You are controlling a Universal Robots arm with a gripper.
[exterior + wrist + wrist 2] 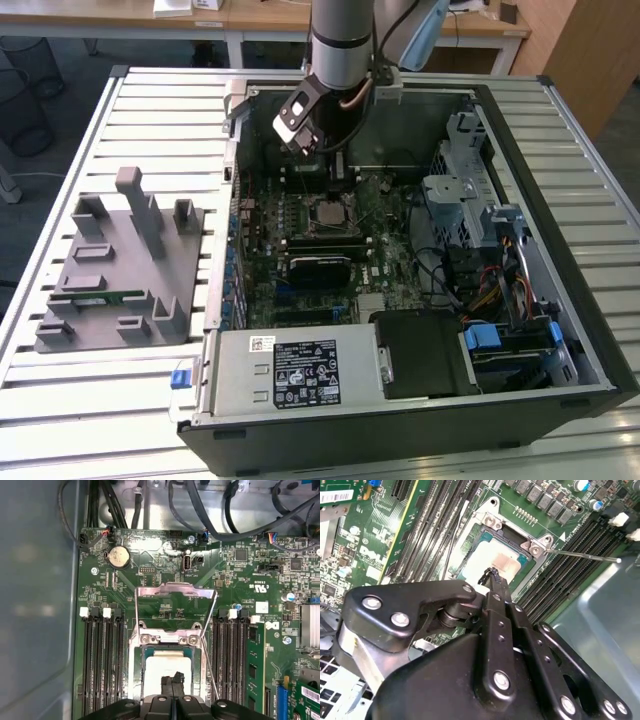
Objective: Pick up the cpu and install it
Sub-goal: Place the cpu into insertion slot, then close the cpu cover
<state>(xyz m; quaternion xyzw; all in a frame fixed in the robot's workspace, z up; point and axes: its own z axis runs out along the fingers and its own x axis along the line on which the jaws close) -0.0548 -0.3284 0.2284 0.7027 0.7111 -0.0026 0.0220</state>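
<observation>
The cpu (501, 561) lies flat in the motherboard socket, silvery-grey top up, pale rim showing. It also shows in the first wrist view as the cpu (159, 664) and in the exterior view as the cpu (330, 212) inside the open computer case. My gripper (492, 576) hovers just above the chip's near edge, its black fingers pressed together with nothing between them. In the first wrist view the gripper (173, 681) covers part of the chip. The socket's metal load plate (175, 591) stands flipped open, and its thin lever (582, 556) sticks out to the side.
Memory slots (102, 660) flank the socket on both sides. A black ribbed block (320, 267) sits below the socket, and cables and drive cages (480, 230) fill the case on the exterior view's right. A grey tray (150, 240) with a green memory stick (108, 297) lies outside on the exterior view's left.
</observation>
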